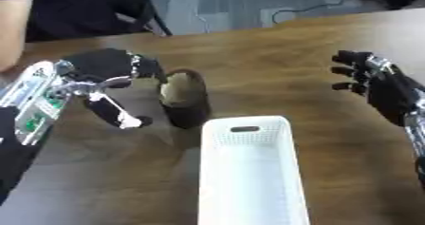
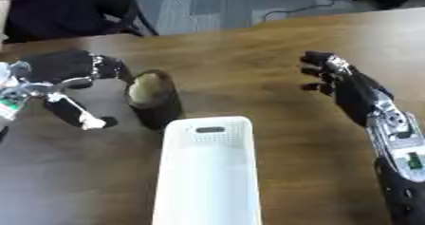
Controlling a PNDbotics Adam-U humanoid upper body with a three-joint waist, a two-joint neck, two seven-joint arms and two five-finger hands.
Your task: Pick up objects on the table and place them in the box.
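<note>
Reaching with spread fingers, left robot hand [image 1: 104, 77] touches dark cup [image 1: 184, 98].

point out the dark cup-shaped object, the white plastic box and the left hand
dark cup-shaped object with a pale inside [image 1: 186, 106], left eye view, on its dark outer wall
white plastic perforated box [image 1: 246, 129], left eye view, on the far end wall by the handle slot
left hand [image 1: 104, 63], left eye view, on the black back of the hand

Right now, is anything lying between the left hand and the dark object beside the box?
No. In the left eye view the left hand has its fingers right at the dark object; nothing lies between.
</note>
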